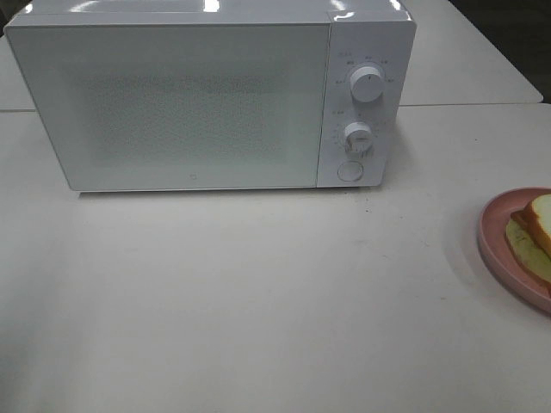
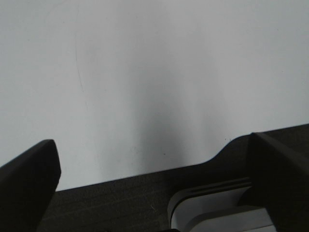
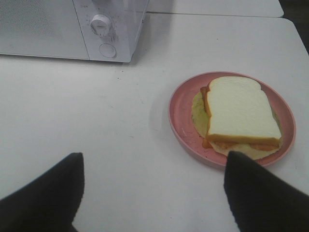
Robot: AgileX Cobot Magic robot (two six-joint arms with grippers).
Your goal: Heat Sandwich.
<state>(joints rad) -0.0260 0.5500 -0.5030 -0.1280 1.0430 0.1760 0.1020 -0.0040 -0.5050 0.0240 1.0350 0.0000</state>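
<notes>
Sandwich (image 3: 243,113) on pink plate (image 3: 181,121): soft, loose-layered, crushable; likely safer to grip the plate rim. Left claw (image 2: 154,193) and right claw (image 3: 154,193) both released, empty.

From the high camera, the pink plate (image 1: 498,231) runs off the right edge, well to the right of the microwave (image 1: 198,99), so only its left part shows. The sandwich (image 1: 535,225) on it is cut off the same way. The markings around the microwave's dials (image 1: 367,83) are too small to read. The door panel is frosted, hiding whatever is inside. In both wrist views, only dark fingertips (image 3: 46,193) show, their bases cropped out.
</notes>
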